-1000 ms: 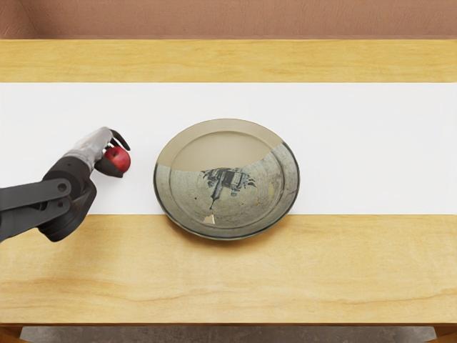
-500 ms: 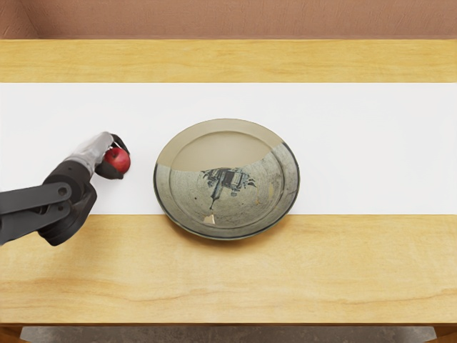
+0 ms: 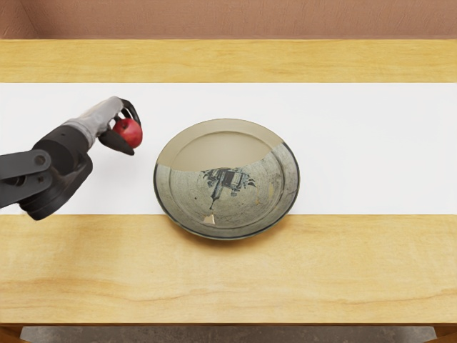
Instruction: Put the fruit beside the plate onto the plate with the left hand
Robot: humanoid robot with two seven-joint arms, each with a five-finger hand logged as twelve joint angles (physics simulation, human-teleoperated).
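Now the left hand, fingers curled around the red fruit just left of the plate, should carry it rightward over the rim before letting go low, since it has risen from the surface and moved farther and closer to the plate than half a second ago.
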